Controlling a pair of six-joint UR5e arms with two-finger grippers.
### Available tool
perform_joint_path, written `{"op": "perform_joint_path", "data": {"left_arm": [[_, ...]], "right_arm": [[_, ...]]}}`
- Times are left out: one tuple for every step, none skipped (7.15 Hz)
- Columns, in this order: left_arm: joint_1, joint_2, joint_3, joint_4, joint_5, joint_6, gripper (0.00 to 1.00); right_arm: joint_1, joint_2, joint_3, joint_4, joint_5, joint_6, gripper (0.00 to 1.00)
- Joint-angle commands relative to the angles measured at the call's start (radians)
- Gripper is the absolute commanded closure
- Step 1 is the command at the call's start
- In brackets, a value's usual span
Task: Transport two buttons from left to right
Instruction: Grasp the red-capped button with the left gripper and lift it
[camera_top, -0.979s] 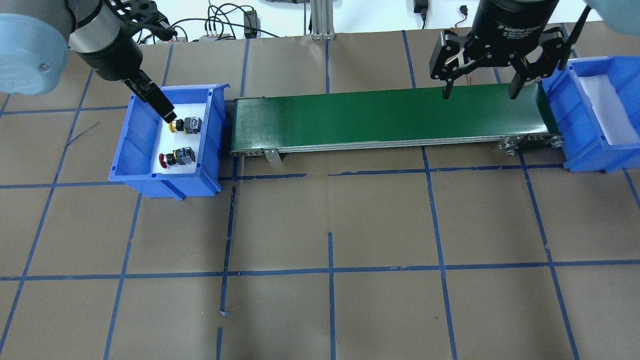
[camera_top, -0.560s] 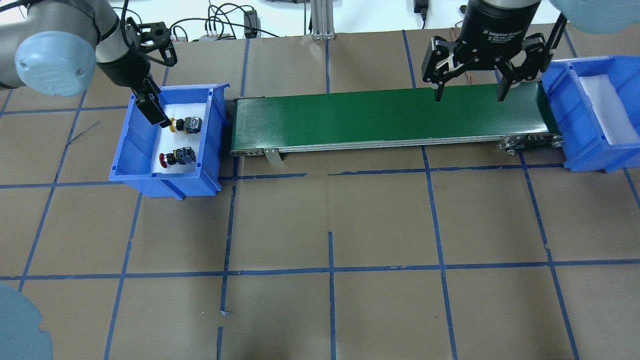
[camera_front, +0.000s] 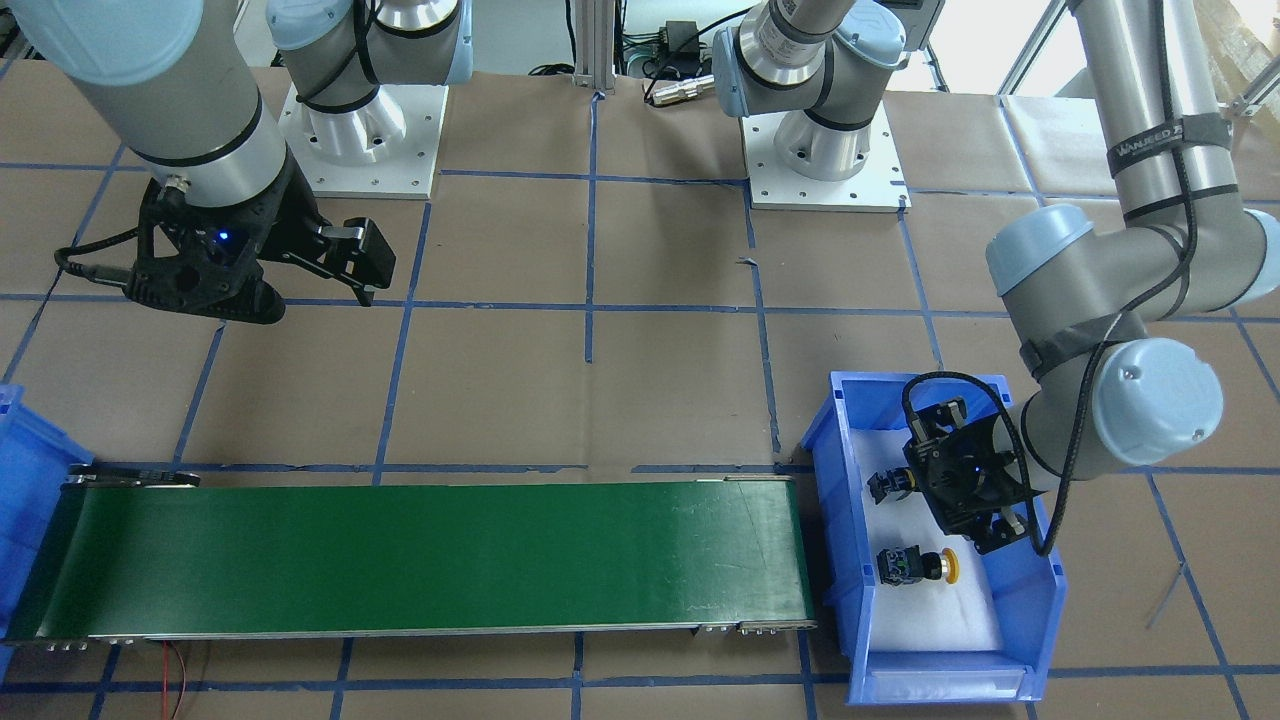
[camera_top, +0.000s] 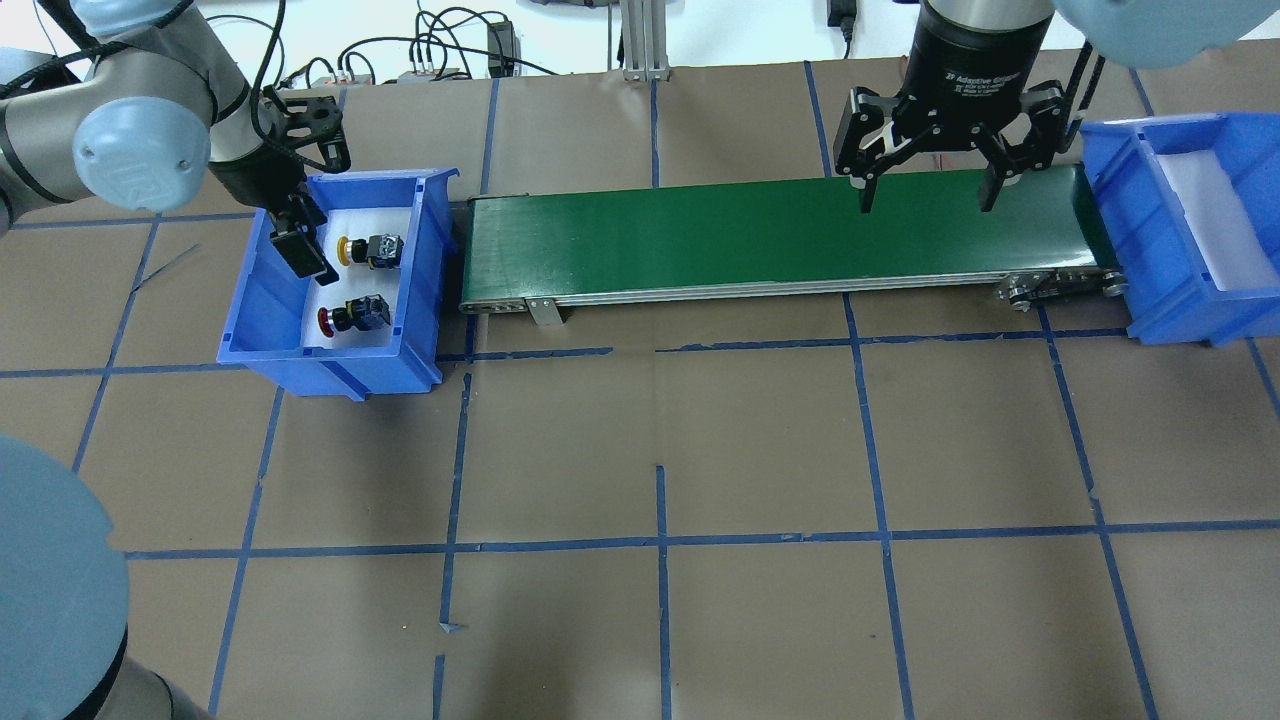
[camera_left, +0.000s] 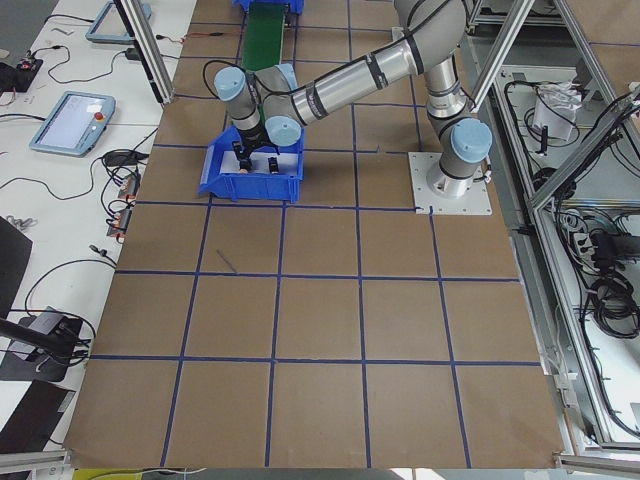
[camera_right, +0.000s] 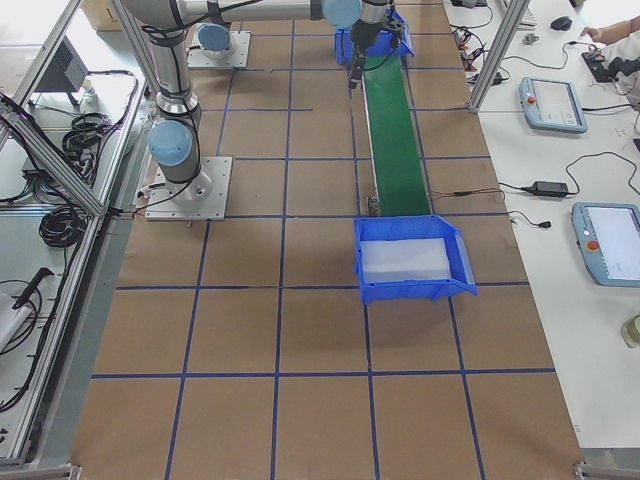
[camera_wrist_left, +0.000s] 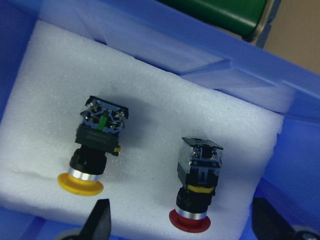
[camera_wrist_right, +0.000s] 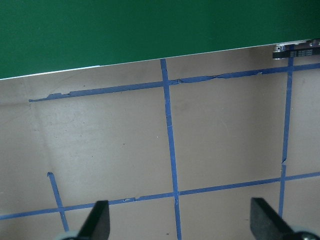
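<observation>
Two buttons lie on white foam in the left blue bin (camera_top: 262, 300). The yellow button (camera_top: 368, 249) is the farther one and the red button (camera_top: 352, 315) the nearer one. Both show in the left wrist view, the yellow button (camera_wrist_left: 95, 145) and the red button (camera_wrist_left: 197, 185), caps toward the camera. My left gripper (camera_top: 308, 262) is open inside the bin, beside the caps, holding nothing; its fingertips (camera_wrist_left: 101, 217) stand wide apart. My right gripper (camera_top: 926, 203) is open and empty above the table in front of the green conveyor belt (camera_top: 700, 235).
A second blue bin (camera_top: 1170, 320) with a white foam floor stands at the belt's right end. The belt runs between the two bins. The brown table has a blue tape grid. Cables lie along the far edge.
My left gripper has come down into the bin, nearer the red button. My right gripper has shifted left along the belt. Both buttons lie unmoved.
</observation>
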Motion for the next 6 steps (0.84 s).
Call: {"op": "perform_joint_path", "data": {"left_arm": [[-0.001,-0.027,-0.014,-0.003,0.001,0.001,0.02],[-0.001,-0.032,-0.040,0.001,-0.001,-0.001,0.08],[0.002,-0.031,-0.056,0.010,-0.001,0.001,0.17],[0.002,-0.032,-0.056,0.012,-0.001,-0.001,0.42],[0.002,-0.028,-0.044,0.012,-0.001,-0.008,0.83],[0.009,-0.012,-0.027,0.008,-0.007,-0.013,0.98]], "right_arm": [[0.000,0.017,0.020,-0.061,-0.012,0.007,0.00],[0.001,0.025,0.015,-0.128,-0.011,0.005,0.00],[0.001,0.031,0.024,-0.131,-0.006,0.007,0.00],[0.001,0.037,0.017,-0.140,-0.003,0.005,0.00],[0.006,0.049,0.020,-0.143,0.040,0.005,0.00],[0.006,0.046,0.020,-0.140,0.089,0.005,0.00]]}}
